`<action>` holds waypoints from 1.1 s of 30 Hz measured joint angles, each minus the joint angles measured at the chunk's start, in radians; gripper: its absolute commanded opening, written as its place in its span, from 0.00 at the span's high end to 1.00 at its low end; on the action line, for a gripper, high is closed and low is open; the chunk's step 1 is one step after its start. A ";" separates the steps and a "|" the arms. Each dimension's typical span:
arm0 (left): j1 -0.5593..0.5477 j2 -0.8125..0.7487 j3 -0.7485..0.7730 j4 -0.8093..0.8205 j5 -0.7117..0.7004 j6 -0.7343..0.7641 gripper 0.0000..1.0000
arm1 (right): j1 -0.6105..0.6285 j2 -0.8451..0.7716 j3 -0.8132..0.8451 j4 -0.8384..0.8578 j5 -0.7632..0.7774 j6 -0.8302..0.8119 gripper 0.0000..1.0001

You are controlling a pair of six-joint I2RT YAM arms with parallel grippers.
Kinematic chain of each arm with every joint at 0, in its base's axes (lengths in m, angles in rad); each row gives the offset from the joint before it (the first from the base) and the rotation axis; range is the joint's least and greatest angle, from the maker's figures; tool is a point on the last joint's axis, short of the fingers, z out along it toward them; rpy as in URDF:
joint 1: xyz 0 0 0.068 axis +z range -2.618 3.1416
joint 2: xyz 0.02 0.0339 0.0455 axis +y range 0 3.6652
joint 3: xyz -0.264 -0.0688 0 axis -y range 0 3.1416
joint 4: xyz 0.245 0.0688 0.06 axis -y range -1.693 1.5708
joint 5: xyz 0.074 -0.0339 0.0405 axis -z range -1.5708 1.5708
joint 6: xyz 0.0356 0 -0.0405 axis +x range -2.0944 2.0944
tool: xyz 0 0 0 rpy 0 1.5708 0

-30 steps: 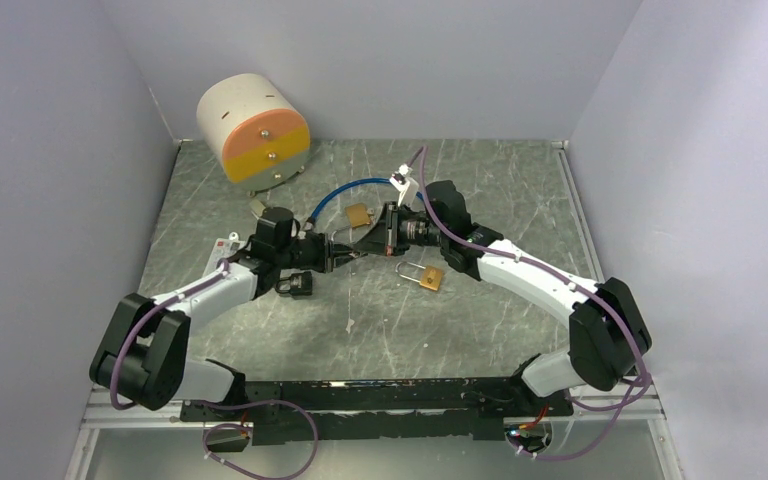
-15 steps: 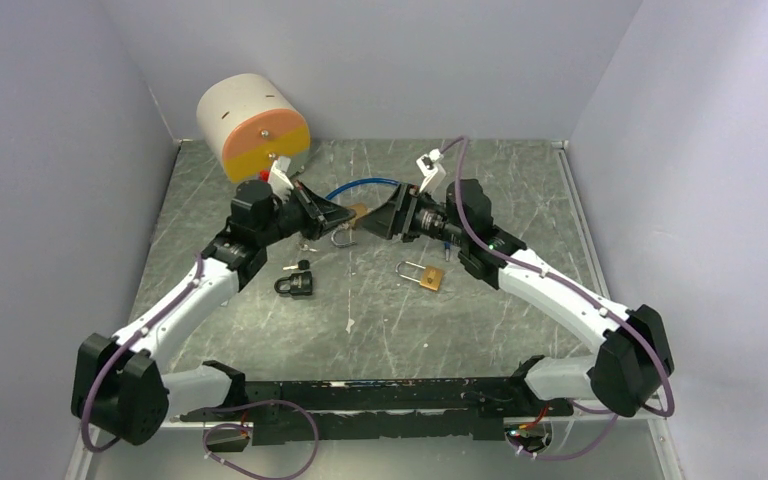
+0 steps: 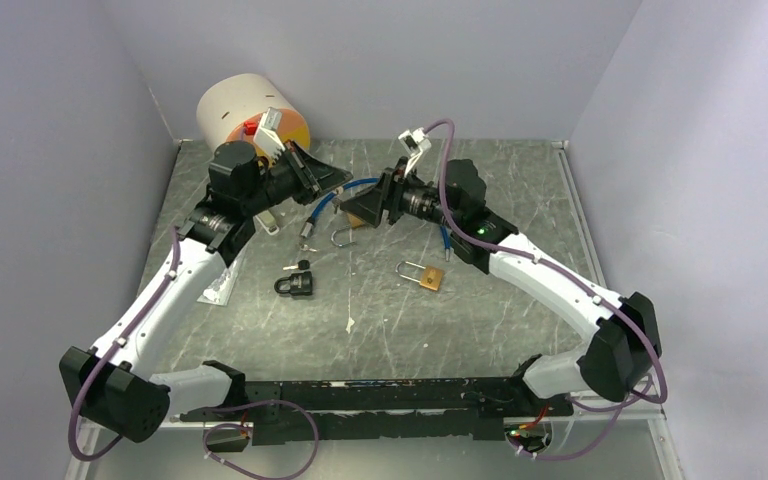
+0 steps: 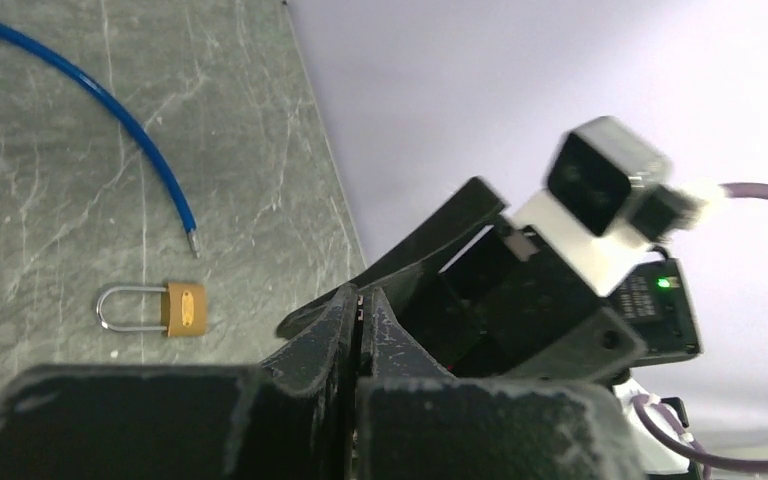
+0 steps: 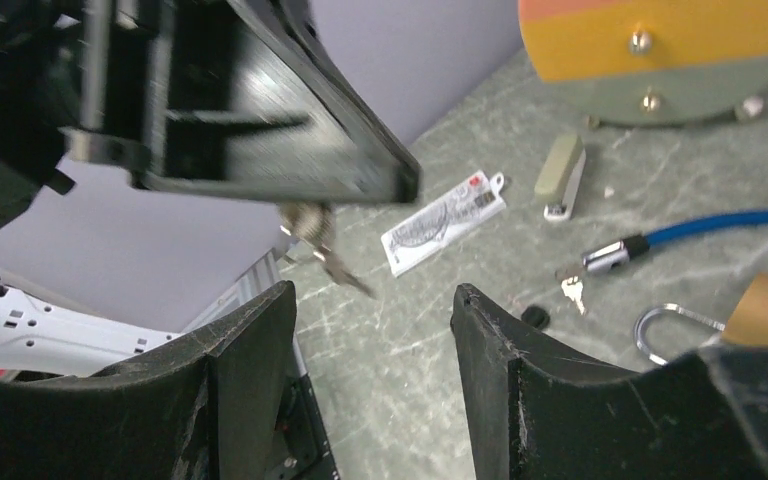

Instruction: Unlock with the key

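My left gripper (image 3: 343,180) is raised at the back left of the table, shut on a small metal key (image 5: 322,245) that hangs from its fingertips (image 4: 360,300). My right gripper (image 3: 357,211) faces it from the right, open with nothing between its fingers (image 5: 260,330). A brass padlock (image 3: 346,236) with a silver shackle (image 5: 665,330) lies on the table just below the right gripper. A second brass padlock (image 3: 423,276) lies nearer the middle and also shows in the right wrist view. A black padlock (image 3: 295,284) lies to the left.
A blue cable lock (image 3: 345,190) curves across the back, its metal end (image 5: 605,258) beside a loose key (image 5: 572,290). A cream cylinder with an orange and yellow face (image 3: 245,115) stands at the back left. A white card (image 5: 443,220) and a beige bar (image 5: 560,175) lie near it.
The two grippers met at the table's middle a second ago. The right gripper has opened and the padlock lies on the table. The left arm has lifted back and left with the key.
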 measured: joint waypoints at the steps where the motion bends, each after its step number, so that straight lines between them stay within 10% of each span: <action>1: 0.000 0.002 0.004 -0.013 0.001 -0.003 0.97 | 0.003 0.003 0.016 0.000 0.000 -0.015 0.39; 16: 0.003 0.017 0.013 -0.106 0.014 -0.060 0.97 | 0.014 0.076 0.095 0.000 -0.121 -0.107 0.48; 27: 0.008 0.016 0.016 -0.101 0.007 -0.075 0.98 | 0.011 0.101 0.119 -0.005 -0.193 -0.081 0.98; 33: 0.010 0.016 0.016 -0.108 0.002 -0.075 0.91 | 0.014 0.108 0.131 -0.002 -0.209 -0.038 1.00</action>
